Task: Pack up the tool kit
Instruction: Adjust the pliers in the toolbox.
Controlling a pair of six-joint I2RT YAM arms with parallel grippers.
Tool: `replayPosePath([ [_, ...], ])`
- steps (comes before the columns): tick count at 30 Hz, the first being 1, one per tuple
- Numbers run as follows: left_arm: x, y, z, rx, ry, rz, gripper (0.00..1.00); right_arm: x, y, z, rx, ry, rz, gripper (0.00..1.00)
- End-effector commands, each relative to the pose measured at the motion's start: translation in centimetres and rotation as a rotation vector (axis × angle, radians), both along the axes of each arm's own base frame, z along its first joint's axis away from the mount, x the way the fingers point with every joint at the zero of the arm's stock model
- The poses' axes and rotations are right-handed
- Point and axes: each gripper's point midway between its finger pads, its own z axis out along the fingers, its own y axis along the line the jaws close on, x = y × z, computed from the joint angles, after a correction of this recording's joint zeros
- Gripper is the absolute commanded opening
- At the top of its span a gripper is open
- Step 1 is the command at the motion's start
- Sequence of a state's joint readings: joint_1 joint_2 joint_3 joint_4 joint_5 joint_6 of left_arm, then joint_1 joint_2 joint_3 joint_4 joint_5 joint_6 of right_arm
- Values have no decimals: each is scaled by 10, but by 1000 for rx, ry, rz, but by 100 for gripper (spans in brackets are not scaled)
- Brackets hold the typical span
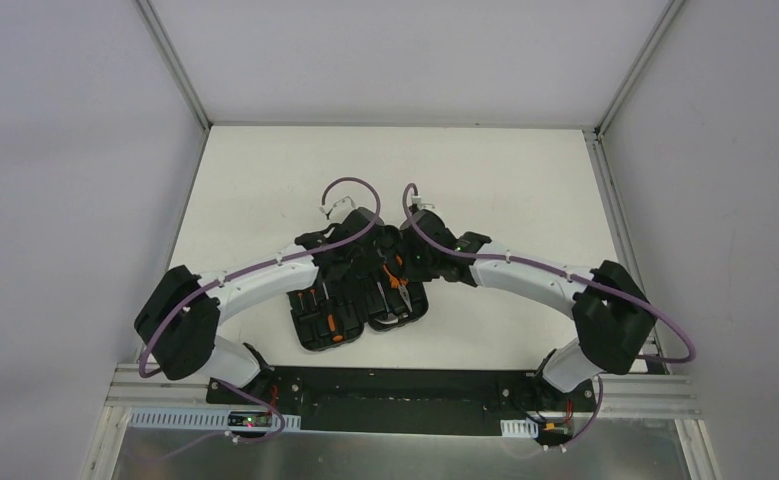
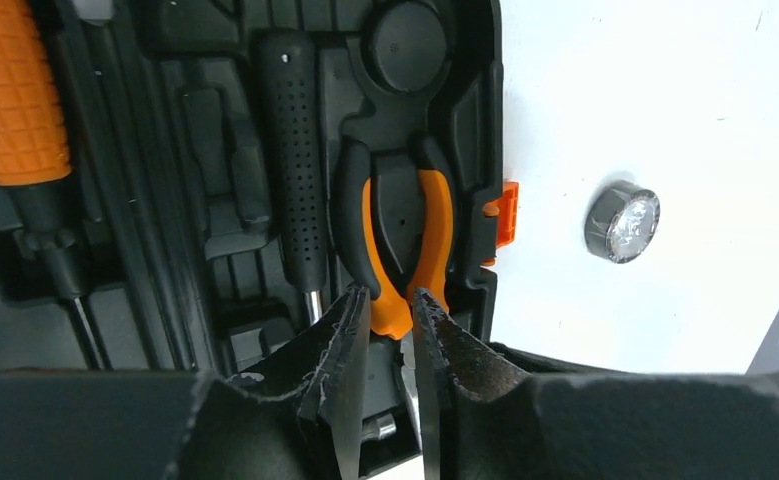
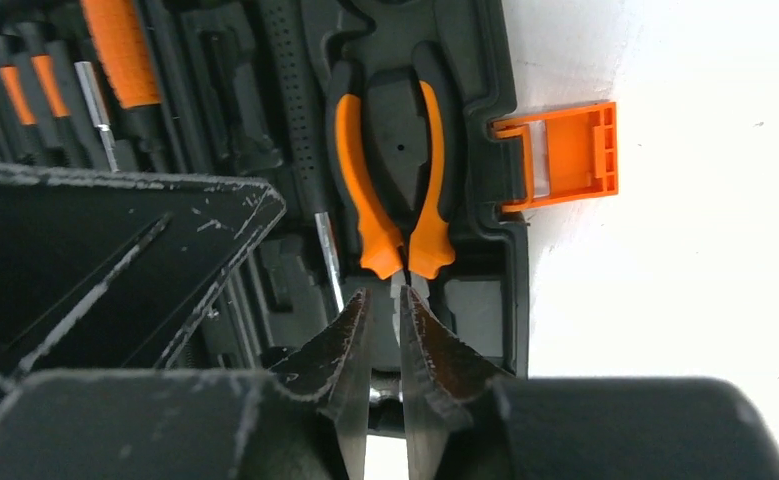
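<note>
- Left gripper [image 2: 389,325]: fingers nearly together, in the air above the open case; cannot tell if it grips.
- Right gripper [image 3: 383,310]: narrow gap in the air above the case; hold unclear.
- Black hinged plastic case [image 3: 480,300] lies open on the white table [image 3: 685,330], orange latch [image 3: 565,155] flipped out.
- Pliers lie in their moulded slot, black dotted-handle tool [image 2: 295,170] just beside, orange-gripped screwdriver [image 2: 15,100] further over.

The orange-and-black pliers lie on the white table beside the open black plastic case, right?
No. The orange-and-black pliers lie in a moulded slot inside the open black plastic case, not on the white table; the right wrist view shows it.
</note>
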State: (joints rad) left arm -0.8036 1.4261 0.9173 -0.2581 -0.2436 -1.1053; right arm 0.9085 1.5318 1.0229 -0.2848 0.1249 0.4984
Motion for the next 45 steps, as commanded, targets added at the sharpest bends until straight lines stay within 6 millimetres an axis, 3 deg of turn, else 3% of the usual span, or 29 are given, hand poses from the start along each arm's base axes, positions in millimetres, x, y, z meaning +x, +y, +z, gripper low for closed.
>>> replayPosePath([
  [1,-1,-13,-6,-20,23,-63,23,7,-1,-2,-88,-5,4,17],
  [14,-12,-13,-53,-81,190,-17,11,-5,-15,-56,-293,132,12,13],
  [20,-13,-11,-64,-110,229,3,9,-12,-22,-78,-352,180,9,11],
  [29,-9,-7,-40,-149,156,8,13,-4,-18,-50,-325,105,37,12],
  [34,-5,5,-9,-134,53,-3,21,-5,-6,-6,-216,31,71,22],
  [37,-4,19,5,-85,0,-13,27,-6,0,9,-175,11,97,31],
  [45,-20,54,7,75,-5,-85,36,-8,2,-2,-229,42,134,43],
])
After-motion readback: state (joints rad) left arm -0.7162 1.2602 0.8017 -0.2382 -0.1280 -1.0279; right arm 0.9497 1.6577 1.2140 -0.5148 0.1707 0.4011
